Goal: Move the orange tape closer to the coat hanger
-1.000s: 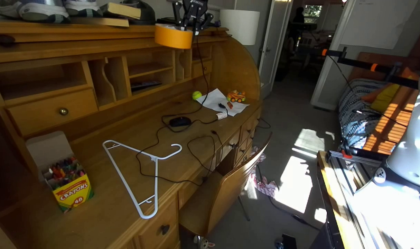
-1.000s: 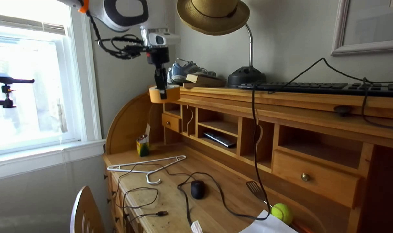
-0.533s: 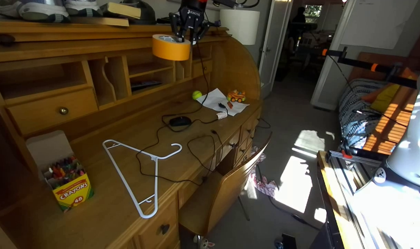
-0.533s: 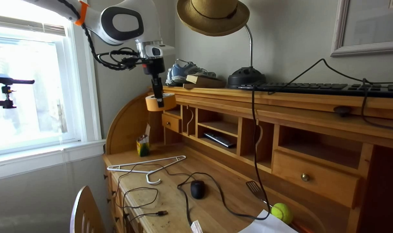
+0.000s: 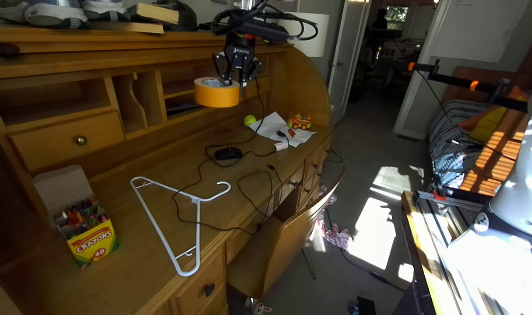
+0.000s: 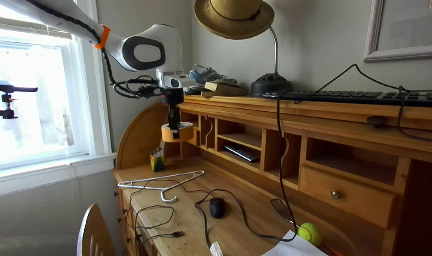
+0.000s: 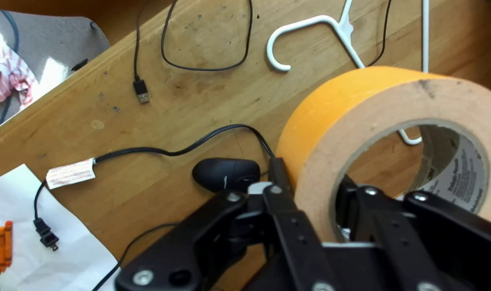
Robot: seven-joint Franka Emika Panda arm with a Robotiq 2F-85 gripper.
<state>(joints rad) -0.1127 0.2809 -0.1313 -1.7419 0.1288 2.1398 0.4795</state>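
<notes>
The orange tape (image 5: 216, 97) hangs in the air above the desk, held at one side of its ring. My gripper (image 5: 235, 85) is shut on the tape's wall. In the wrist view, one finger lies outside the tape (image 7: 342, 109) and the other is inside its hollow centre. The tape (image 6: 187, 133) also shows raised over the desk in an exterior view. The white coat hanger (image 5: 198, 232) lies flat on the desk below. Its hook (image 6: 170, 201) shows in an exterior view, and the hanger (image 7: 300, 25) is partly hidden behind the tape in the wrist view.
A crayon box (image 5: 93, 245) stands beside the hanger. A black mouse (image 5: 228, 153) and dark cables lie on the desk, one cable crossing the hanger. The cubby shelves (image 6: 239, 133) rise behind the tape. A chair (image 5: 292, 227) stands at the desk's front edge.
The gripper and the held tape have moved down, from near the desk's top shelf to in front of the cubbies. The hanger and other items have not moved.
</notes>
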